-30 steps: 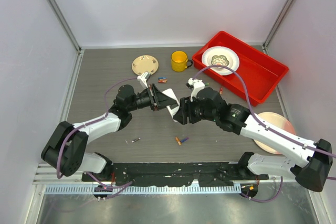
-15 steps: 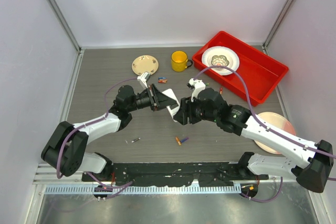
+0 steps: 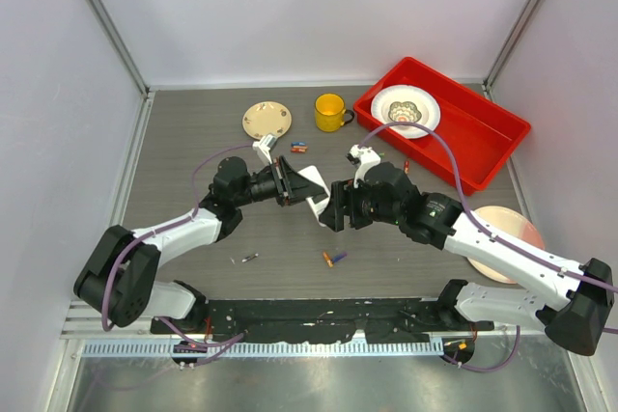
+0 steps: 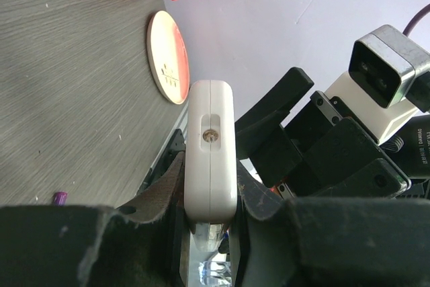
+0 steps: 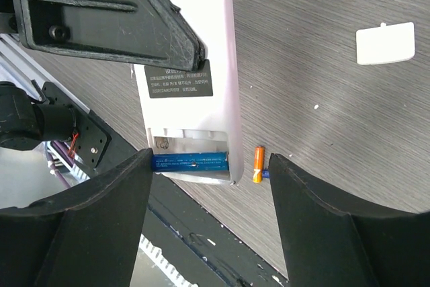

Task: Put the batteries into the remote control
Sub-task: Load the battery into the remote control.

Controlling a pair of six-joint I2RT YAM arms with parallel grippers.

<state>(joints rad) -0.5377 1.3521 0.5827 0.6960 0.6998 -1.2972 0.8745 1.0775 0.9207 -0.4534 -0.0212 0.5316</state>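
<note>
1. The left gripper (image 4: 211, 191) is clamped on the remote (image 5: 201, 109) and holds it off the table (image 5: 322, 119), mid-table between the two arms, with the open bay (image 5: 188, 142) facing the right wrist camera.
2. The right gripper (image 5: 209, 160) has its jaws spread wide and grips nothing. They straddle the bay end of the remote.
3. A blue cell (image 5: 190, 161) lies in the bay's lower slot. The slot above it looks empty, with a contact showing at its left end. We judge the step in hand to be seating this cell, and the task about half done.
4. To do it well, we would press the blue cell flat with one fingertip and push squarely into the bay so the remote does not twist in the left grip.
5. The left arm should hold firm and level; a tilt could let the cell roll out.
6. For the next cell, the orange one (image 5: 258, 165) lies on the table just beside the remote's corner and is the nearest pick. We should grip it across its middle and check its polarity against the contact before lowering it in.
7. The cover (image 5: 384, 42) lies well apart and should go on last.
</note>
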